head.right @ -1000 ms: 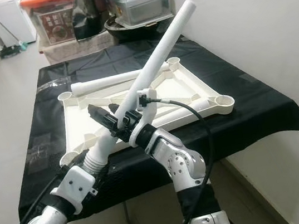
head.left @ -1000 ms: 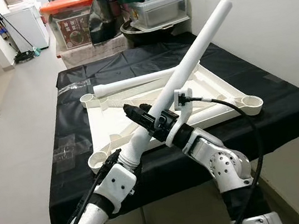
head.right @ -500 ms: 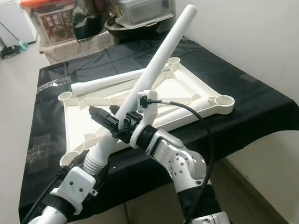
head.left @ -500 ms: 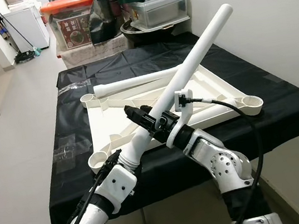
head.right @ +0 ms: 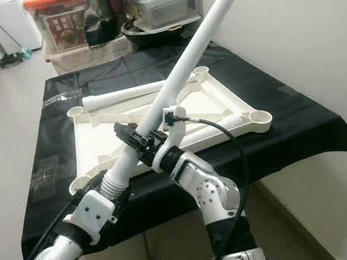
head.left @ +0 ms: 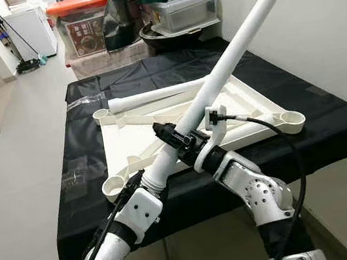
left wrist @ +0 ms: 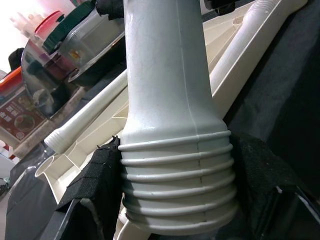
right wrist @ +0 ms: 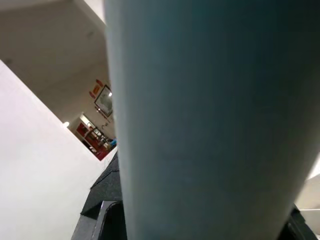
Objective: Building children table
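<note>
Both hands clenched on tilted table leg (head.left: pixel 229 63), left hand (head.left: pixel 153 184) lower, right hand (head.left: pixel 179 143) above

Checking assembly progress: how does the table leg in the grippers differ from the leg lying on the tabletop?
The held leg is raised off the table, slanting up toward the wall; the lying leg rests flat across the upturned tabletop. The held leg is clamped at its ribbed end by the left gripper and midway by the right gripper; the lying leg is untouched. Both are white plastic tubes.
</note>
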Available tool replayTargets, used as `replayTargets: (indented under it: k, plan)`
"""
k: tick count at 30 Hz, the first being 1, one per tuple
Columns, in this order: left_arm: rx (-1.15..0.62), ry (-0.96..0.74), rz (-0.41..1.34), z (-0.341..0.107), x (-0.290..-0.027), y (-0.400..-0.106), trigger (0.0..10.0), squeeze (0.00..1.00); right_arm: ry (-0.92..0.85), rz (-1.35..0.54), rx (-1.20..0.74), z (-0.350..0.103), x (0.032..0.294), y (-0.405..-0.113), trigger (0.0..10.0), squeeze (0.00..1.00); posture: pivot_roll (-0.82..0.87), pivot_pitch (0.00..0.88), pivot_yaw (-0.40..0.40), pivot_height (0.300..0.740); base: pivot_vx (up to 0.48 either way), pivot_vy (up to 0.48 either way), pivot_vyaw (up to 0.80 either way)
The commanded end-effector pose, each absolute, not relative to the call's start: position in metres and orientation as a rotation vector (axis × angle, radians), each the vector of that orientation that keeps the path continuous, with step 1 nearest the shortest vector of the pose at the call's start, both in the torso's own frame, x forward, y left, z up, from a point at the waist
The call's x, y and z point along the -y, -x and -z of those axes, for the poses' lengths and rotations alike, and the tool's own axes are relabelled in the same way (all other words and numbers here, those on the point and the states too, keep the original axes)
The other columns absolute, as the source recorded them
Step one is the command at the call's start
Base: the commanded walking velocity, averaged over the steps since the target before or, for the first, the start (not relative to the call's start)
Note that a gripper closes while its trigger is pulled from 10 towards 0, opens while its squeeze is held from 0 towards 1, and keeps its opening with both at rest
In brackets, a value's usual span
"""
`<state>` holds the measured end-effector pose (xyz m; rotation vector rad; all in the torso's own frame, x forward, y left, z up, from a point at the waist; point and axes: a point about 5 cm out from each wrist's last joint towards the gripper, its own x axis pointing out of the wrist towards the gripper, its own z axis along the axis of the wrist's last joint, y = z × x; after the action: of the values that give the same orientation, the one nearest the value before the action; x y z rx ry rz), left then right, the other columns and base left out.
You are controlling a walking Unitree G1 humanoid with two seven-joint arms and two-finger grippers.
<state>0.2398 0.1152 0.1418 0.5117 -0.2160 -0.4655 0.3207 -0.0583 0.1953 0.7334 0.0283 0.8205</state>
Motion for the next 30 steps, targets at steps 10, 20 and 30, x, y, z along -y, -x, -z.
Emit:
replayTargets:
  k: [10, 20, 30]
  plan:
    - [0.211, -0.528, 0.577, -0.1321, -0.0986, -0.2289, 10.0, 0.0, -0.759, -0.85, -0.032, -0.2019, 0.0439, -0.3208, 10.0, 0.0, -0.09, 0.0, 0.026, 0.74, 0.0, 0.0, 0.0]
    - [0.205, -0.53, 0.576, -0.13, -0.0995, -0.2295, 10.0, 0.0, -0.752, -0.853, -0.028, -0.2026, 0.0429, -0.3207, 10.0, 0.0, -0.09, 0.0, 0.023, 0.74, 0.0, 0.0, 0.0]
    - [0.172, -0.507, 0.561, -0.1266, -0.1026, -0.2302, 10.0, 0.0, -0.752, -0.858, -0.016, -0.2041, 0.043, -0.3212, 4.4, 0.0, -0.09, 0.0, 0.022, 0.74, 0.0, 0.0, 0.0]
